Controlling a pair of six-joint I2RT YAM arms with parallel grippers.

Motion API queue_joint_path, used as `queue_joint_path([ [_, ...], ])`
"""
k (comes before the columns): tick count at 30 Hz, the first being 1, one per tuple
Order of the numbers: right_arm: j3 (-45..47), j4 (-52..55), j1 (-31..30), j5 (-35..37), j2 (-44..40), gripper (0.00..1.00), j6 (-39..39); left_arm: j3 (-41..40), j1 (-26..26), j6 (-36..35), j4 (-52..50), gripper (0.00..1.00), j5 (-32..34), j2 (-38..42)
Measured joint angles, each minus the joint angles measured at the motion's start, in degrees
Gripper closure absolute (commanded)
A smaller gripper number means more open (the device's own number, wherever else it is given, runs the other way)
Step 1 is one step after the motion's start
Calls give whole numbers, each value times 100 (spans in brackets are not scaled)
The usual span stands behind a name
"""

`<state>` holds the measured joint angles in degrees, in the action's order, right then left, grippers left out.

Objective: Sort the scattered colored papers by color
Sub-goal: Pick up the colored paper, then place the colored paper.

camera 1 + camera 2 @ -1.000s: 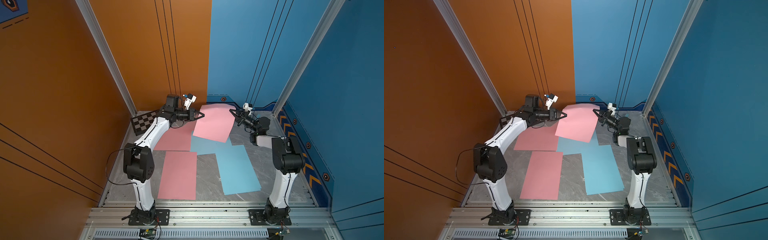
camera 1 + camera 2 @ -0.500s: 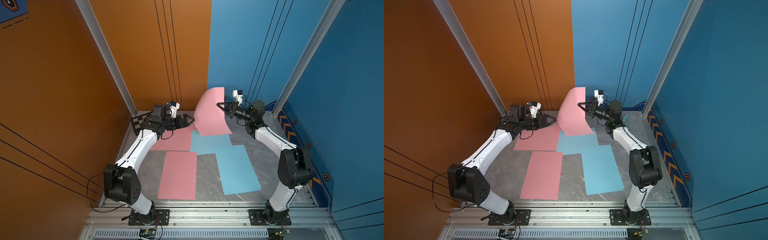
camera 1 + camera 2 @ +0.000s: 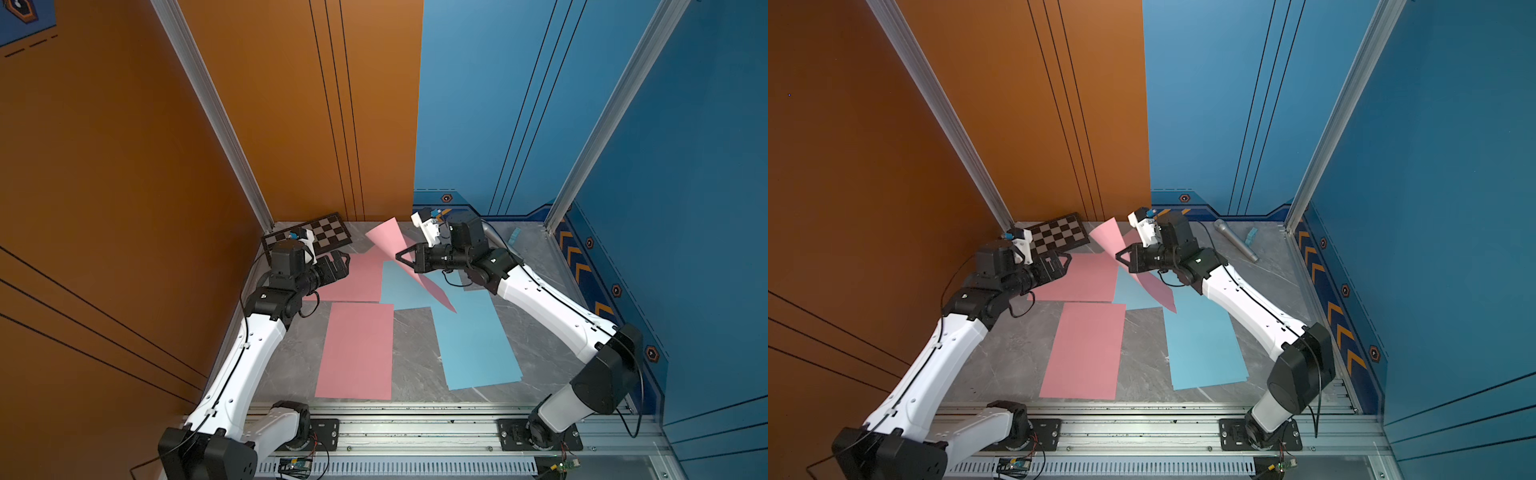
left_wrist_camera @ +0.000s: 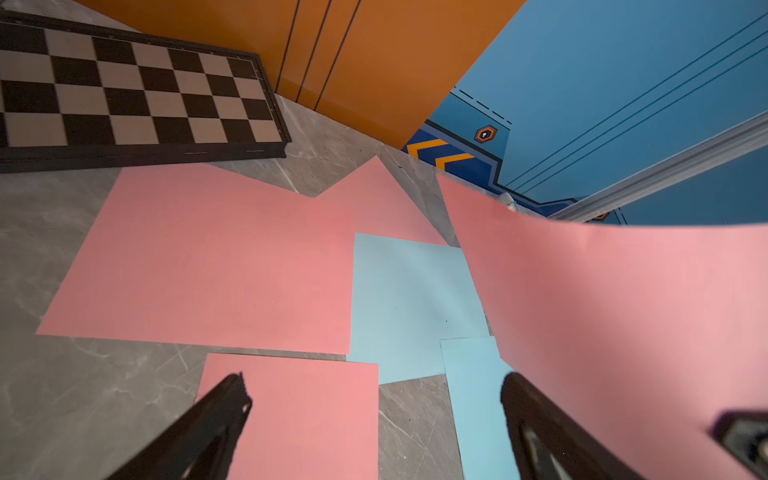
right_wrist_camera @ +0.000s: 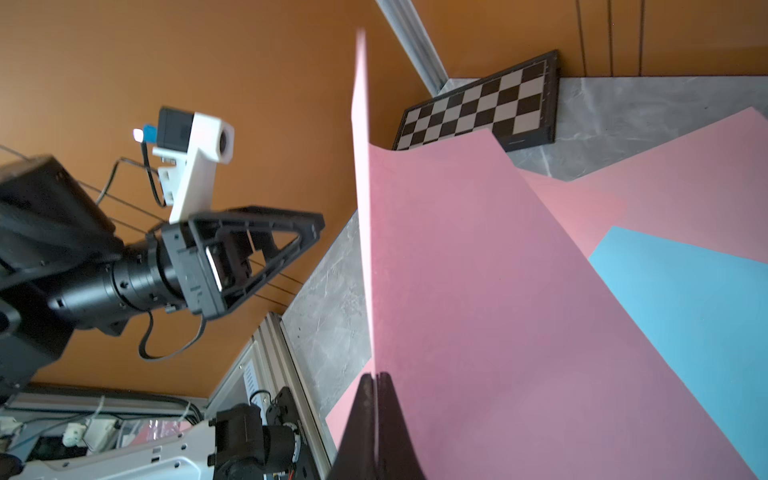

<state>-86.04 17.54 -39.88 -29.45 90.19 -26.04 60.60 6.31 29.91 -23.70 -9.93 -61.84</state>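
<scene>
Sort is roughly halfway by my read: colours are grouped by side, but nothing is stacked. On the grey tabletop (image 3: 415, 353) the big blue sheet (image 3: 473, 345) lies flat on the arm-base side of the right hand (image 3: 399, 257). Its far corner meets a second blue sheet (image 3: 399, 286), which lies directly under that hand. The front pink sheet (image 3: 357, 353) lies flat on the arm-base side of the left hand (image 3: 343, 264). The back pink sheet (image 3: 353, 278) lies just below that hand, edge to edge w/ the second blue sheet. In the left wrist view a pink corner pokes out beyond it; can't tell if that's a further sheet.

Left to do: the held pink sheet (image 3: 386, 239). The right hand is clamped on its edge, jaws pressed together w/ the paper between. The sheet stands up curled, its low end trailing over the blues. It prob. needs to land w/ the pinks on the left hand's side, then each colour squared into one pile. The left hand is spread wide and holds nothing.

Containers: none in view — no tray, bin or box, so piles go on bare tabletop. A checkered board (image 3: 328, 235) lies beyond the left hand. A microphone (image 3: 1235, 241) and a small blue block (image 3: 1251, 237) lie beyond the right hand, well apart from the sheets.
</scene>
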Motion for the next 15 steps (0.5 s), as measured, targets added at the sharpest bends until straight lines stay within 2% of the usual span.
queue_joint_path([
  [4,343,20,-916,492,-391,100,52,-282,-365,122,-42,2,92,352],
  [8,1019,-544,-1523,855,-815,100,-291,-382,-767,258,-140,2,72,511],
  [15,2455,-2382,-1694,1506,-1093,100,-1335,-382,-1117,411,-144,2,-42,601],
])
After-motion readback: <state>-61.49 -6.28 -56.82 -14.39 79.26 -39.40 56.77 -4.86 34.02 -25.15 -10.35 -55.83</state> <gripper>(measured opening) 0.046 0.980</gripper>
